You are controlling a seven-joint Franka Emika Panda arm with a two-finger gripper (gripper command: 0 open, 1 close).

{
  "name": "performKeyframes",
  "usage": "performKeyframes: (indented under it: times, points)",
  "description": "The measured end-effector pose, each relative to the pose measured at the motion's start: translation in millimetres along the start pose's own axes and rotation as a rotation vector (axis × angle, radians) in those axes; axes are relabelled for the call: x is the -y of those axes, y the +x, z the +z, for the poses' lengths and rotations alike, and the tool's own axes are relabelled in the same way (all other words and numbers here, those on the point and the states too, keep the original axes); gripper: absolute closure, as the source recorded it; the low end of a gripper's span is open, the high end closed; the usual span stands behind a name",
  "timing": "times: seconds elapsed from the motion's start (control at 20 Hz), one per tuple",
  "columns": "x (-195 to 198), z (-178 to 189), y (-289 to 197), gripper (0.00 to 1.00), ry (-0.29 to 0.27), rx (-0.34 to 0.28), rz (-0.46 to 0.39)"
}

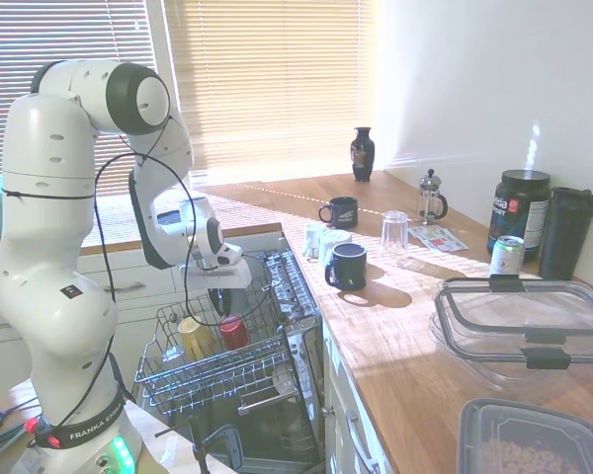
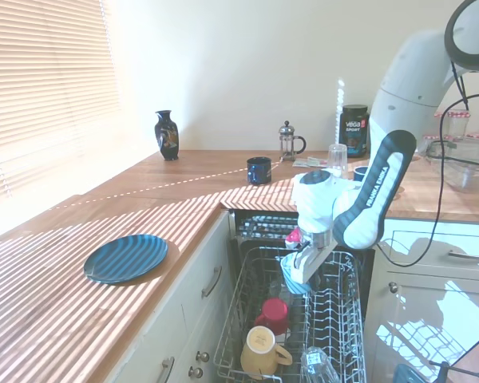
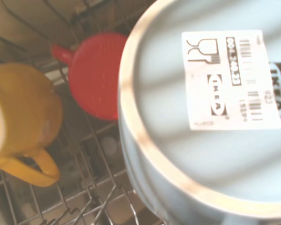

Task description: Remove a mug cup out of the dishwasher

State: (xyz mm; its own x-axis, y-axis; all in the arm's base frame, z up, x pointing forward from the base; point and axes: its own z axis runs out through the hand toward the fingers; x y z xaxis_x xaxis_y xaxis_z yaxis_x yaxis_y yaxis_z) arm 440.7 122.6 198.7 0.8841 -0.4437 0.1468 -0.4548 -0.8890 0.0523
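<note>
My gripper [image 1: 222, 289] [image 2: 295, 267] is shut on an upside-down mug cup [image 1: 224, 300] [image 2: 290, 281] and holds it just over the back part of the dishwasher's grey wire rack [image 1: 239, 373] [image 2: 245, 299]. The mug cup's [image 3: 210, 117] pale base with a barcode sticker fills the wrist view. Its wall looks dark in the first exterior view and pale blue in the second. Below it in the rack sit a red cup [image 1: 233, 331] [image 2: 273, 313] [image 3: 96, 75] and a yellow cup [image 1: 193, 336] [image 2: 259, 351] [image 3: 23, 117].
The rack is pulled out over the dropped door [image 1: 277, 420]. A clear glass [image 2: 319, 365] lies in the rack's front. On the wooden counter [image 1: 415, 326] stand two navy mugs [image 1: 348, 265] [image 1: 339, 211], a tumbler [image 1: 394, 229] and a French press [image 1: 431, 196]. A blue plate [image 2: 126, 257] lies on the other counter.
</note>
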Motion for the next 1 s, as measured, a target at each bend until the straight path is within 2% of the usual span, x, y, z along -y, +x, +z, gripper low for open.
performKeyframes:
  times: [0.2,0.5,1.0]
  points:
    - [11,-33,-2,1.0,-0.002,-0.028,-0.008]
    - [24,-84,1,1.0,0.03,-0.056,0.007]
    - [51,-169,64,1.0,0.075,-0.108,0.07]
